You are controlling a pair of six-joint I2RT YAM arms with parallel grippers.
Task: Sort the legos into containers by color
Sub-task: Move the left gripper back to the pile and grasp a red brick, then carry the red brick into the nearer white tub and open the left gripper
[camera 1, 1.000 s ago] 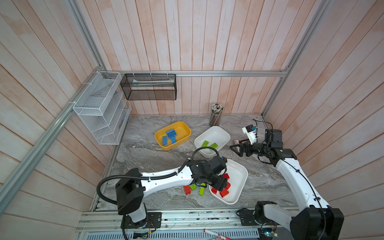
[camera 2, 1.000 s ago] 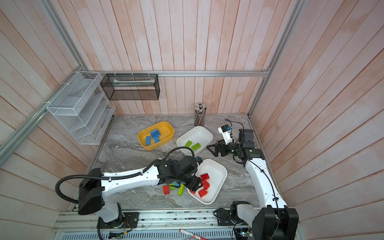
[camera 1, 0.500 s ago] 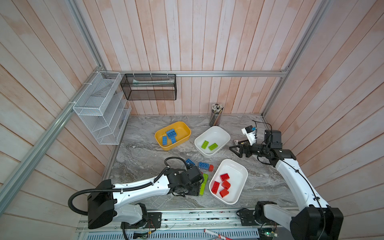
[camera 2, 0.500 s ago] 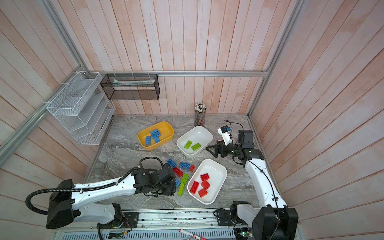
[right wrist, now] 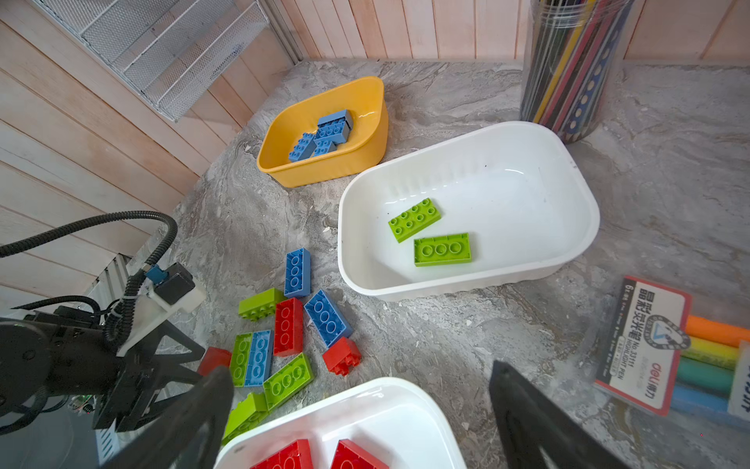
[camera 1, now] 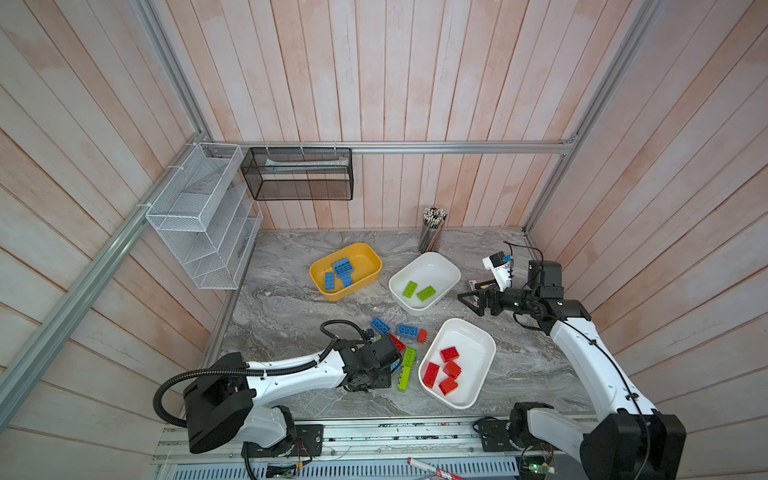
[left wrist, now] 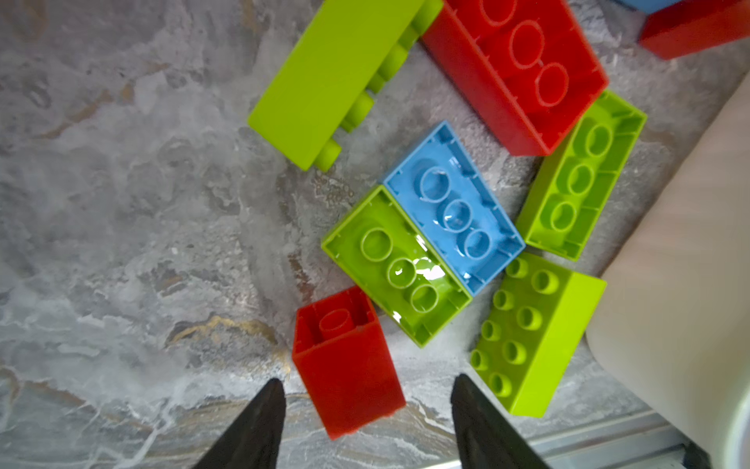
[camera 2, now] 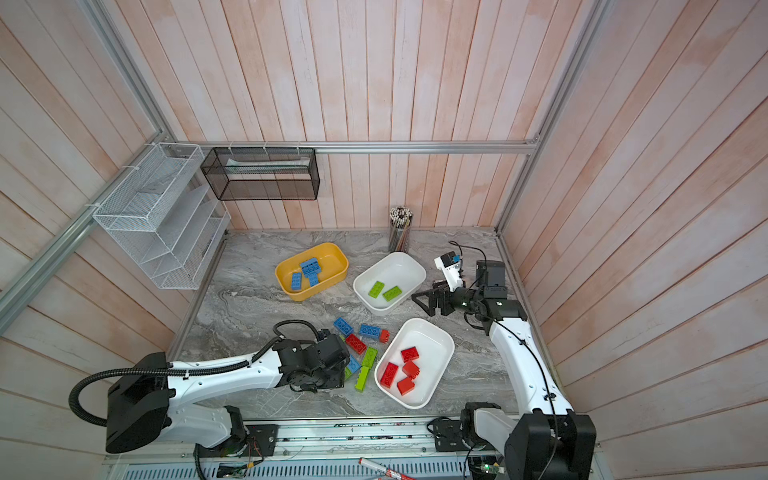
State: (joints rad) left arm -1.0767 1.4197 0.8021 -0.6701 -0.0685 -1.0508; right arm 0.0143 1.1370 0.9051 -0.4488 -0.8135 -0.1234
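My left gripper [left wrist: 365,390] hangs open, low over loose legos on the table. A small red brick [left wrist: 347,361] lies partly between its fingertips, touching neither. Beside it lie green bricks [left wrist: 397,266], a blue one [left wrist: 452,207] and a long red one [left wrist: 515,69]. In both top views the pile [camera 1: 405,345] sits left of a white tub [camera 1: 469,340] holding red bricks [camera 1: 446,370]. A yellow tub [camera 1: 365,262] holds blue bricks [camera 1: 341,270]. Another white tub [camera 1: 436,266] holds two green bricks [camera 1: 417,289]. My right gripper [camera 1: 467,301] hovers open and empty right of that tub.
A clear pencil cup [camera 1: 432,228] stands at the back wall. A pack of coloured markers [right wrist: 690,349] lies under my right arm. White wire racks [camera 1: 199,216] and a black mesh rack [camera 1: 297,174] hang on the walls. A metal rail [camera 1: 374,432] runs along the table's front edge.
My left gripper has drawn back from over the red-brick tub to the loose pile on its left. The right arm has not moved.
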